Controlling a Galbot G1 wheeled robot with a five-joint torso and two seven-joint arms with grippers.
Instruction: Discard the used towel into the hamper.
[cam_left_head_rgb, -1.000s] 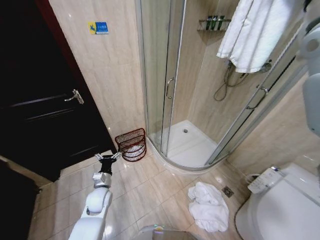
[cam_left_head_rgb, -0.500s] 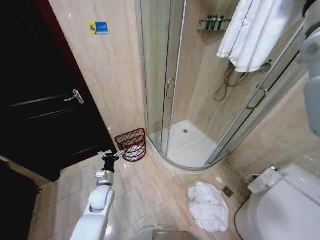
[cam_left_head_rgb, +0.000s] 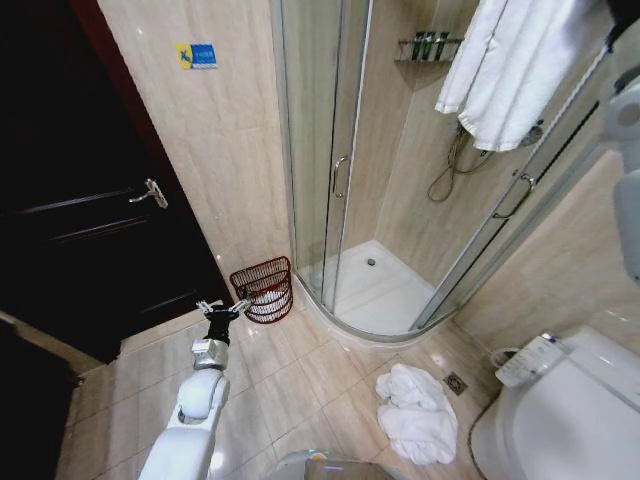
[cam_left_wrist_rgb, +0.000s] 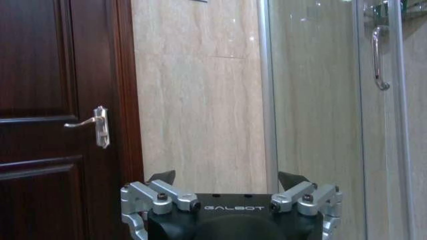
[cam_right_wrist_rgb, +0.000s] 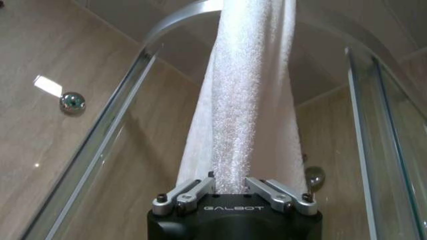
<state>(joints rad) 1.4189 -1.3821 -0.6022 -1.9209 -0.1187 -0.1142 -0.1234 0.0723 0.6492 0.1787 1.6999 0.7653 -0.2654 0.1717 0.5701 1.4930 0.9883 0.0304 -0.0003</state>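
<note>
Beige tile is covering the bathroom walls and floor, with a glass shower filling the upper middle of the head view. A white towel (cam_left_head_rgb: 515, 65) is hanging at the upper right, draped over the shower rail, and the right gripper (cam_right_wrist_rgb: 230, 184) is clamping its fingers on a bunched fold of it. Being soft, limp cloth (light while dry, I judge), it is likely to trail and snag on the rail, so a gathered fold looks the better hold than one thin edge. The hamper (cam_left_head_rgb: 263, 289) is sitting low, left of centre, against the wall beside the shower. The left gripper (cam_left_head_rgb: 221, 308) is hovering just beside it, fingers apart, holding nothing.
</note>
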